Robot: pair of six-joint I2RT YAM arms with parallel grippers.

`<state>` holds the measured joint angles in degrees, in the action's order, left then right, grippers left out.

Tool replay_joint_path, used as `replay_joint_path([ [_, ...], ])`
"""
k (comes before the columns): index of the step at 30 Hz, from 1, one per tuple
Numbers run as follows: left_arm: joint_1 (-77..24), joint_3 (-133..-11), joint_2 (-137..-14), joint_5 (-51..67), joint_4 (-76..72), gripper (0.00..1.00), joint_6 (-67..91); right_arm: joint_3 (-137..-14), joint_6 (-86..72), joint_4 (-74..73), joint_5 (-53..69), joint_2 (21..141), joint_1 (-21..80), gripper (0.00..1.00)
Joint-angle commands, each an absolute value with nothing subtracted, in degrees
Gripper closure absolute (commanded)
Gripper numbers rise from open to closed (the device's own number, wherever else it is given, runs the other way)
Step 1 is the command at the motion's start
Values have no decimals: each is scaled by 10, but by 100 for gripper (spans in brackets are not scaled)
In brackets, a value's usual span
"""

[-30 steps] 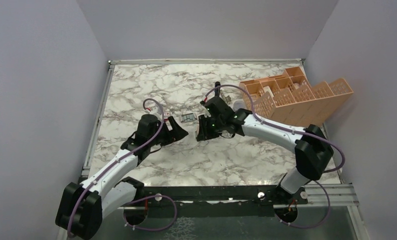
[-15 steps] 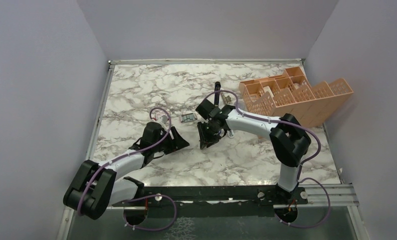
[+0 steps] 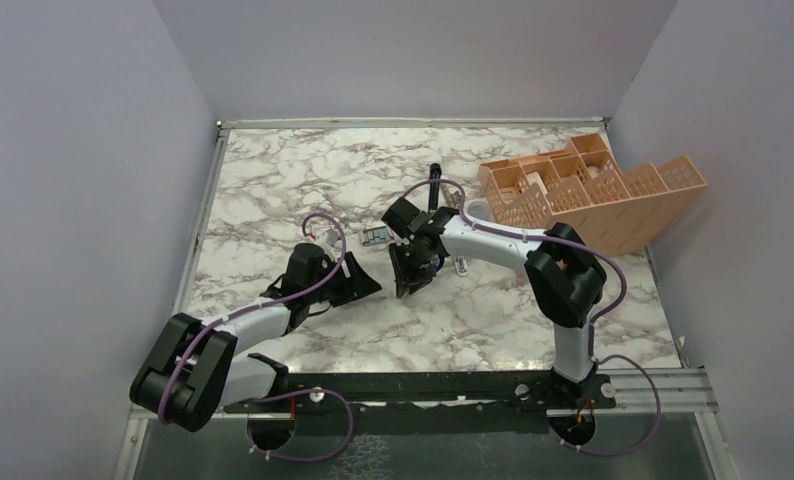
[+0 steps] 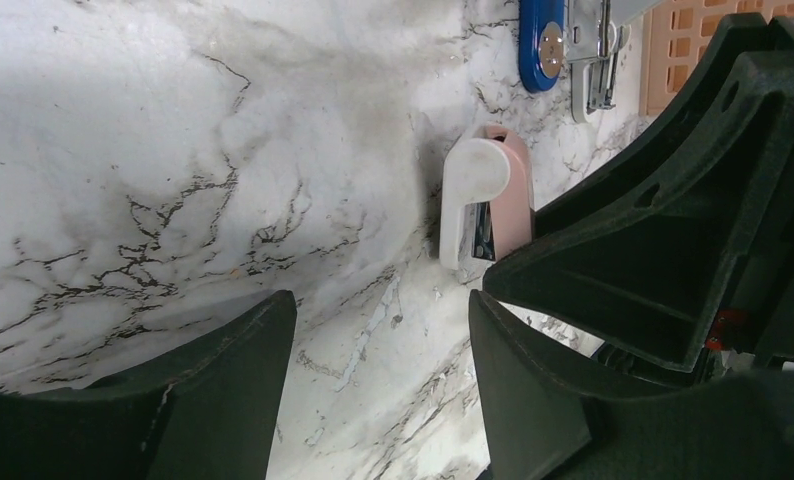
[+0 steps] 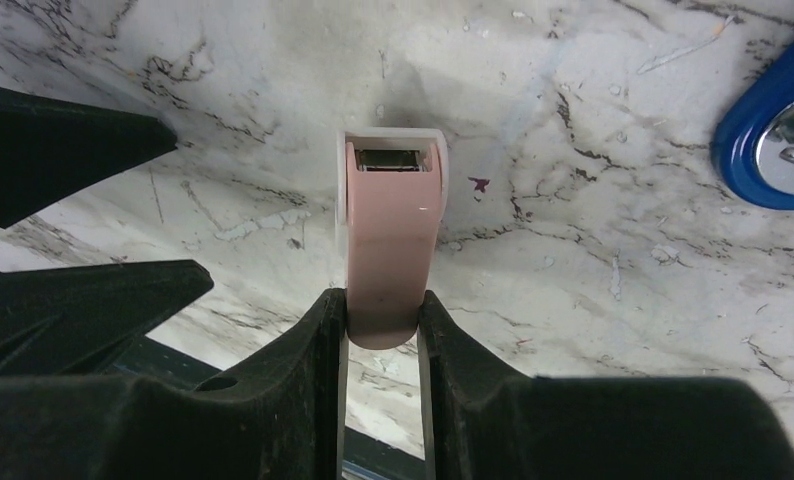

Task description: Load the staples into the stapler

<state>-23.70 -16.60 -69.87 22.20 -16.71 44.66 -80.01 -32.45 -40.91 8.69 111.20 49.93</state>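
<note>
The stapler (image 3: pixel 434 178) is in my right gripper; the blue end of another object shows in the left wrist view (image 4: pixel 541 40) and the right wrist view (image 5: pixel 773 130). The staples sit in a small light tray (image 3: pixel 374 237) between the arms. My right gripper (image 3: pixel 411 276) (image 5: pixel 381 300) is shut on the small pink-and-white stapler (image 5: pixel 391 230), held low over the marble; the stapler also shows in the left wrist view (image 4: pixel 488 195). My left gripper (image 3: pixel 364 284) (image 4: pixel 378 310) is open and empty, just left of the right gripper.
An orange compartment basket (image 3: pixel 593 195) stands at the back right, with a small white round item (image 3: pixel 478 208) by its near corner. Grey walls enclose the marble table (image 3: pixel 273 180) on three sides. A black rail (image 3: pixel 423 385) runs along the near edge.
My right arm has folded leftward and its gripper has dropped slightly nearer with the stapler. My left gripper has drawn back towards the near edge. The tray has stayed put.
</note>
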Motion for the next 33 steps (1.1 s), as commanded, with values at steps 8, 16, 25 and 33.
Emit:
replay_joint_path([
  [8, -239, -169, -708, 226, -171, 34, 430, -826, -314, -414, 53, 1123, 507, 64],
  [16, -239, -167, -708, 224, -168, 34, 428, -820, -318, -397, 58, 1121, 507, 59],
  [25, -244, -161, -704, 224, -169, 37, 437, -794, -331, -373, 58, 1103, 507, 72],
  [33, -272, -145, -697, 220, -198, 46, 469, -774, -376, -339, 87, 1072, 508, 87],
])
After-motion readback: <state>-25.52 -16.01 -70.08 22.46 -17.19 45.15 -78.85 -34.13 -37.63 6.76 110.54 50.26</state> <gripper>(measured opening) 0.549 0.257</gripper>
